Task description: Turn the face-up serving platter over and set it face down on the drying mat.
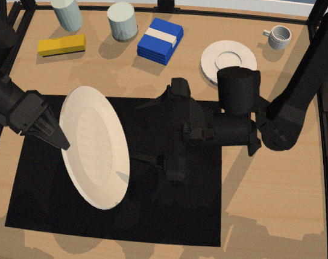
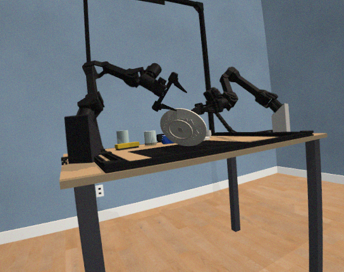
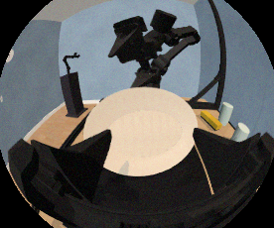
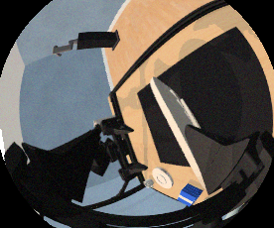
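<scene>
The cream serving platter (image 1: 96,147) (image 2: 197,129) (image 3: 139,114) (image 4: 176,124) stands steeply tilted over the black drying mat (image 1: 187,220) (image 2: 224,145) (image 4: 218,74), low rim at the mat. Its face is toward the left arm, its ringed underside toward the exterior camera. My right gripper (image 1: 69,147) (image 2: 181,101) (image 4: 142,131) is open at the raised rim; its lower finger is against or close to the underside, the other on the face side. My left gripper (image 1: 135,132) (image 3: 154,133) is open and empty on the face side; its exact gap to the platter is unclear.
Two pale green cylinders (image 1: 70,15) (image 1: 123,24), a yellow block (image 1: 61,44), a blue stack (image 1: 160,39), a white plate (image 1: 208,57) and a grey cup (image 1: 278,39) stand beyond the mat. Black rails (image 1: 247,16) (image 2: 208,60) frame the table.
</scene>
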